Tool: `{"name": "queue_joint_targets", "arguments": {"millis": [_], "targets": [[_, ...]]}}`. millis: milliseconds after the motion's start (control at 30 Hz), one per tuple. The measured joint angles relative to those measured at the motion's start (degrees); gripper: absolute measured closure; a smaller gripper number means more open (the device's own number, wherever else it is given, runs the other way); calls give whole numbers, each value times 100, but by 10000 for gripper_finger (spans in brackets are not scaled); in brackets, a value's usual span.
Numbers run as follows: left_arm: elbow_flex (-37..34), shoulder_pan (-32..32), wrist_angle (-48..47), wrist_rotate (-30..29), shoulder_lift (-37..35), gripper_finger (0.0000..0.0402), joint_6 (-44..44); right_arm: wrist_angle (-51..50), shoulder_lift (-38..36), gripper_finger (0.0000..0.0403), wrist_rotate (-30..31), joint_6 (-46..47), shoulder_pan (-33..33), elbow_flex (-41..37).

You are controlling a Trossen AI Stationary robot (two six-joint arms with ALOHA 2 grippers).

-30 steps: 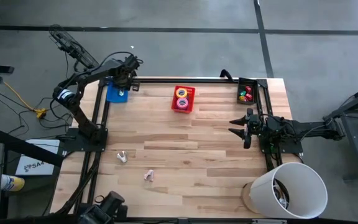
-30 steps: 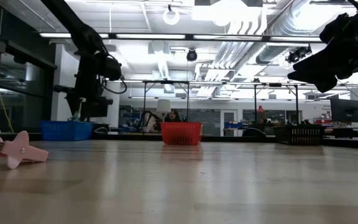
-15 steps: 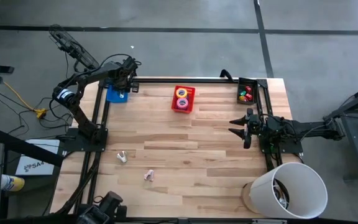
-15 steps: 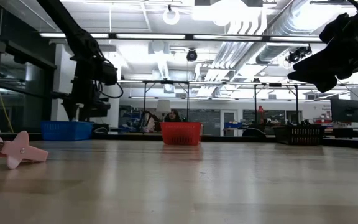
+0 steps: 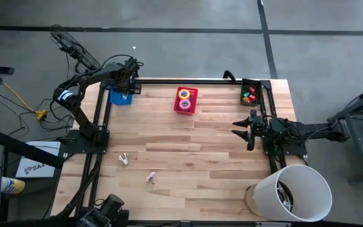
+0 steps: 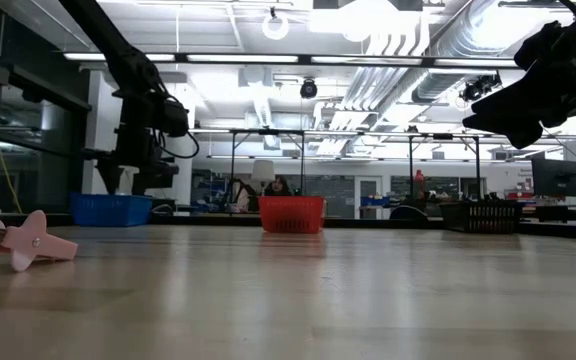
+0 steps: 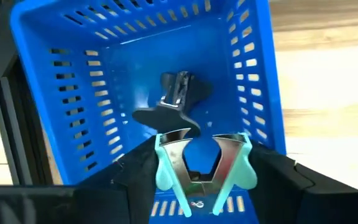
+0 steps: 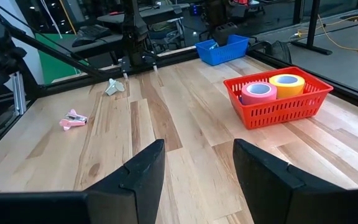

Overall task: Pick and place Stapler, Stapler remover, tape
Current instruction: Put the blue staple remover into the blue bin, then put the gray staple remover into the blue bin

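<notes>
My left gripper [image 5: 123,85] points down over the blue basket [image 5: 113,98] at the table's far left, opening around a teal staple remover [image 7: 169,158], which also shows pale under the fingertips in the low view [image 6: 128,179]. A black staple remover [image 7: 173,102] lies on the basket's floor. Yellow tape [image 5: 184,94] and pink tape [image 5: 184,103] lie in the red basket [image 5: 193,108]. My right gripper [image 5: 238,126] waits open at the table's right side. No stapler shows. My left gripper has the teal staple remover between its two fingers by the two teal wing grips [image 7: 164,177]. The fingers come from above, pointing steeply down. The remover's metal claws [image 7: 229,155] stand spread apart and point down into the basket, above the basket's floor.
A white staple remover [image 5: 123,157] and a pink one [image 5: 150,178] lie on the near left of the table. A black basket [image 5: 251,94] with small coloured pieces stands far right; a white bucket [image 5: 292,192] is at the near right corner.
My left gripper has sunk a little over the blue basket with the teal staple remover and is still moving slowly.
</notes>
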Motion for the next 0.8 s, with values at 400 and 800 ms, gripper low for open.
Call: {"name": "queue_joint_targets", "arguments": {"millis": [400, 800], "targets": [[608, 0, -599, -249, -220, 180, 213, 0, -2, 221, 0, 0, 0, 0], [839, -197, -1743, 167, -1433, 181, 147, 0, -2, 222, 0, 0, -1, -4]]}}
